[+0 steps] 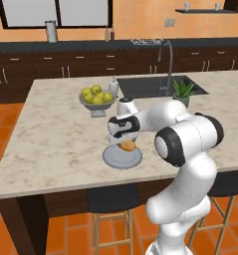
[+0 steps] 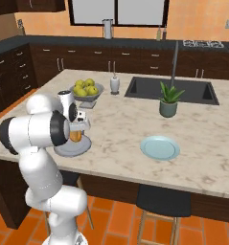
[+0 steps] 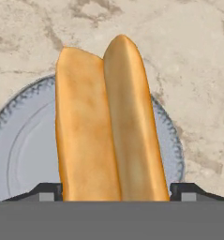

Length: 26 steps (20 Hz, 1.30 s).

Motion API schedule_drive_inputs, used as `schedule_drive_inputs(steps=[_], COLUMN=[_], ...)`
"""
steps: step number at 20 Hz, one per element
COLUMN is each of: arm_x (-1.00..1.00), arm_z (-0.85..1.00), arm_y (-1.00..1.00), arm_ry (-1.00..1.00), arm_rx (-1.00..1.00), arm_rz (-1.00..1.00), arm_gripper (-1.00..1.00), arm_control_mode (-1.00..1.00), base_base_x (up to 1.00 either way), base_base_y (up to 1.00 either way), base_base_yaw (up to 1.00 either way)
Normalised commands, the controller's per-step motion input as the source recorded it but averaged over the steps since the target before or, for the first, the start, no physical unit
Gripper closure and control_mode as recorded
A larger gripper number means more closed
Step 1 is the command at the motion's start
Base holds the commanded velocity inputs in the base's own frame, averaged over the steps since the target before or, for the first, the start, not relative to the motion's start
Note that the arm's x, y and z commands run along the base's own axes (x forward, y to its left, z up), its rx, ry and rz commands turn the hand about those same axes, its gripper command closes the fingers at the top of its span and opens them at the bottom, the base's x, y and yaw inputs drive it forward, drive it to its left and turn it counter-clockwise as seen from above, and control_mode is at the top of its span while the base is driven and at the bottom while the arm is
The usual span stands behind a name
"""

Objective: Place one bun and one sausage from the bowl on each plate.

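Arm bent low, fingers [image 3: 47,192] wide apart

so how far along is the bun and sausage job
Nothing looks finished yet. The tool has a bun between its fingers right over the grey plate. The pale blue plate is bare. A sausage for each plate and a bun for the blue one remain.

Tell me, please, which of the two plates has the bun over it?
The grey plate beneath the bun, near the fruit bowl; the pale blue plate lies bare.
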Motion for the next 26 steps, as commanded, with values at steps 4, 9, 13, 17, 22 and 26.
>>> schedule_drive_inputs(steps=[4,9,13,17,22,26], arm_x=[-0.08,-0.53,-0.56,-0.26,-1.0,-1.0], arm_z=[-0.16,0.0,0.0,0.33,0.48,0.89], arm_y=[0.23,-0.06,-0.28,-0.39,-0.85,-0.37], arm_ry=[0.06,0.0,-0.06,-0.13,-0.21,-0.27], arm_rx=[0.0,0.0,0.01,0.16,0.19,0.07], arm_rz=[0.01,0.0,0.0,-0.01,0.0,0.0], arm_gripper=[-1.0,-1.0,-1.0,-1.0,-1.0,-1.0], arm_control_mode=[-1.0,-1.0,-1.0,-1.0,-1.0,-1.0], base_base_x=[0.0,0.0,0.0,0.0,0.0,0.0], base_base_y=[0.0,0.0,0.0,0.0,0.0,0.0], base_base_yaw=[0.0,0.0,0.0,0.0,0.0,0.0])
